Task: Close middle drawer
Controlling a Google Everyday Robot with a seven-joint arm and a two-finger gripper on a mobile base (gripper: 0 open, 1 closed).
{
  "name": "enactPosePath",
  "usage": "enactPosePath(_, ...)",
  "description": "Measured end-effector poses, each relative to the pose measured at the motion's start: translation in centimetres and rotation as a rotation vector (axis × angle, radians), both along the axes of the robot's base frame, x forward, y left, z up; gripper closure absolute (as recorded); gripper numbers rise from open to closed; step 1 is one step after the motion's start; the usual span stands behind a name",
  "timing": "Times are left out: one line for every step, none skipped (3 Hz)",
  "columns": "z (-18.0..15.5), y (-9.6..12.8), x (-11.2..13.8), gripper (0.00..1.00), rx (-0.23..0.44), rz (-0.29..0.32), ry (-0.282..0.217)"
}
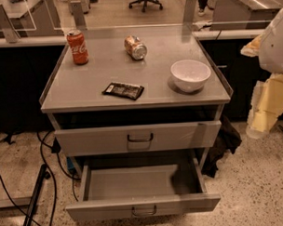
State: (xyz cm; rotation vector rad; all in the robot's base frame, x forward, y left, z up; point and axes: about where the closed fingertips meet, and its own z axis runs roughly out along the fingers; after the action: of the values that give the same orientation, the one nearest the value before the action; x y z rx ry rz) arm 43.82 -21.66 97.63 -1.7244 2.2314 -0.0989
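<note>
The middle drawer (pixel 143 205) stands pulled well out at six o'clock. The gripper (pixel 265 113) hangs at three o'clock, well apart from it; its jaws are fully open.

Tool (pixel 263 114) at far right (pale arm (pixel 276 40) above)

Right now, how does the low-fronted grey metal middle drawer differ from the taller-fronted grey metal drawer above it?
The middle drawer is pulled far out, floor exposed; the taller-fronted drawer is barely out. The middle drawer's front is lower than the other's. Both carry dark loop handles. The gripper hangs at right, off both.
</note>
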Motion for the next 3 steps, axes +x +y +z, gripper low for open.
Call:
enactPosePath(0.0,0.0,0.0,0.00,0.000,0.000,0.000)
enactPosePath(0.0,0.0,0.0,0.16,0.000,0.000,0.000)
enactPosePath(-1.7,0.0,-0.1,0.39,0.014,0.002,-0.017)
